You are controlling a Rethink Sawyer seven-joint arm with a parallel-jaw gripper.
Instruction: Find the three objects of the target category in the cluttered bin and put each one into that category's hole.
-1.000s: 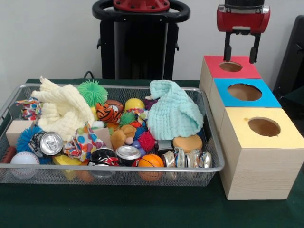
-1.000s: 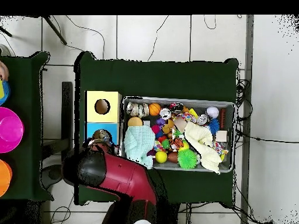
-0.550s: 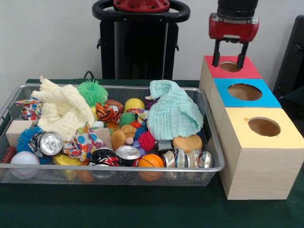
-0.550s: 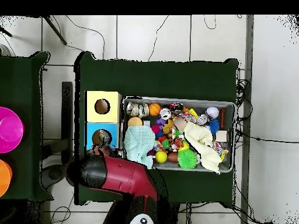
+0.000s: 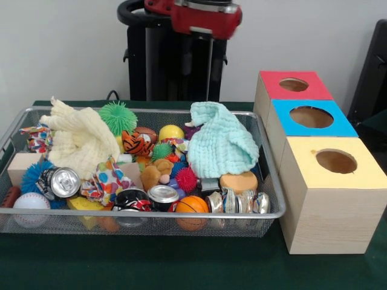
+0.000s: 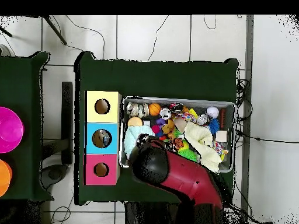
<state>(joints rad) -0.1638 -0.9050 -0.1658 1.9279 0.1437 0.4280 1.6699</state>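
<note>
your gripper (image 5: 199, 45) hangs blurred at twelve o'clock above the wire bin (image 5: 266, 212); its fingers stand open. the mint cloth (image 5: 221, 145) lies at the bin's three o'clock end, the red, blue and yellow hole boxes (image 5: 323, 160) just beside it.

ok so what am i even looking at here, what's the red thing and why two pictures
The red thing is a robot arm. Both pictures show the same moment: one camera looks across the table, the other looks straight down from above. On the green table sits a wire bin piled with toys, balls, crushed cans and cloths, such as a mint cloth and a baseball. Beside it stand three wooden boxes with holes on top: red, blue and yellow. The arm's end hangs over the back of the bin. Its gripper is blurred, but it is open and holds nothing.
</note>
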